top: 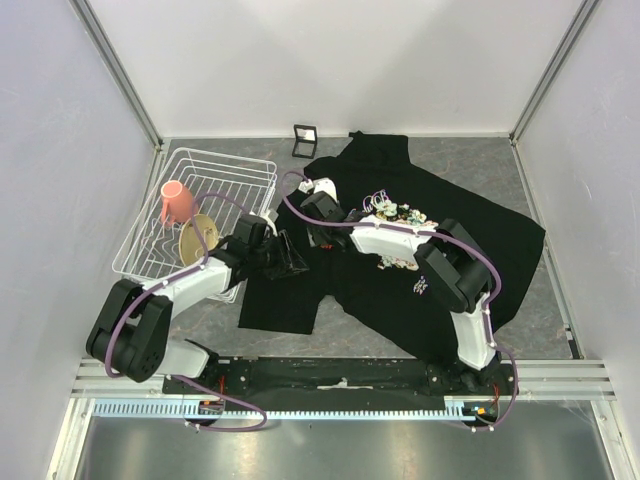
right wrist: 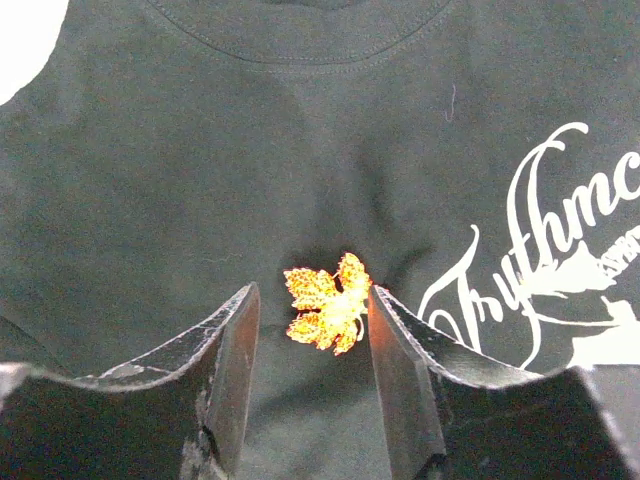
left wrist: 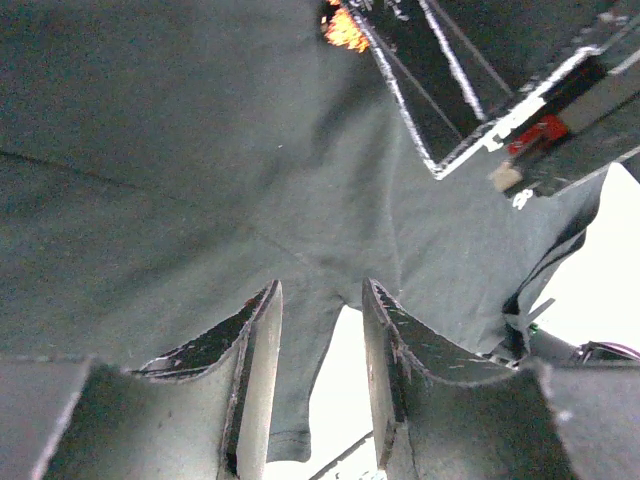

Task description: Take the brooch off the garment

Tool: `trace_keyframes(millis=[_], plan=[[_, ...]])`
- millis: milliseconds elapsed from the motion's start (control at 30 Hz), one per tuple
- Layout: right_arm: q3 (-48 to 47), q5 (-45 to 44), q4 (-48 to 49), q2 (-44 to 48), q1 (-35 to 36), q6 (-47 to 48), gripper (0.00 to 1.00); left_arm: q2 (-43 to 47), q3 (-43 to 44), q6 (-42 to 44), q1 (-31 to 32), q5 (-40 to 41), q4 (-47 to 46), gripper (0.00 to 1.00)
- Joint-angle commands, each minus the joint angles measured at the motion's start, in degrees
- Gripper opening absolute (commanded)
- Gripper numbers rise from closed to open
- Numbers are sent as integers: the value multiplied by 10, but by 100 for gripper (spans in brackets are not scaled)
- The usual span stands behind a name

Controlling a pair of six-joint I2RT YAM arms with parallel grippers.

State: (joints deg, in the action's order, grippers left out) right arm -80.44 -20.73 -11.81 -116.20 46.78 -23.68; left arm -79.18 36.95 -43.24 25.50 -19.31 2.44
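Brooch (right wrist: 327, 303), orange leaf, pinned on shirt (right wrist: 180, 170) below collar (right wrist: 300, 52), beside white cursive lettering (right wrist: 545, 205), hard to read. Right pincer (right wrist: 312, 292) open, straddling it. Left pincer (left wrist: 322, 286) part open over the shirt.

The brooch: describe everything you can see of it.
The brooch is a tiny maple-leaf pin, glittery orange-red with yellow glints and jagged lobes. Its material is hard to tell. It lies flat on the chest of the black shirt, below the collar seam and, in the right wrist view, left of the white cursive lettering. The right gripper is open, one finger on each side of the brooch and very close to it. The left wrist view shows only an orange sliver.
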Motion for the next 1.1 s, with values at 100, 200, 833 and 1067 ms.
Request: trace_keyframes(millis=[100,200,833,1067], plan=[[-48,-38,-44,-32,16,-12,56,5,-34,-14,2,30,-51,44],[-52,-49,-43,-42,18,-10,55,1,-44,-13,2,33,-55,43],[-37,-76,-42,-77,18,-47,43,8,-87,-20,1,9,-95,43],[0,-55,-5,-54,18,-60,24,24,-79,-21,1,9,-84,43]])
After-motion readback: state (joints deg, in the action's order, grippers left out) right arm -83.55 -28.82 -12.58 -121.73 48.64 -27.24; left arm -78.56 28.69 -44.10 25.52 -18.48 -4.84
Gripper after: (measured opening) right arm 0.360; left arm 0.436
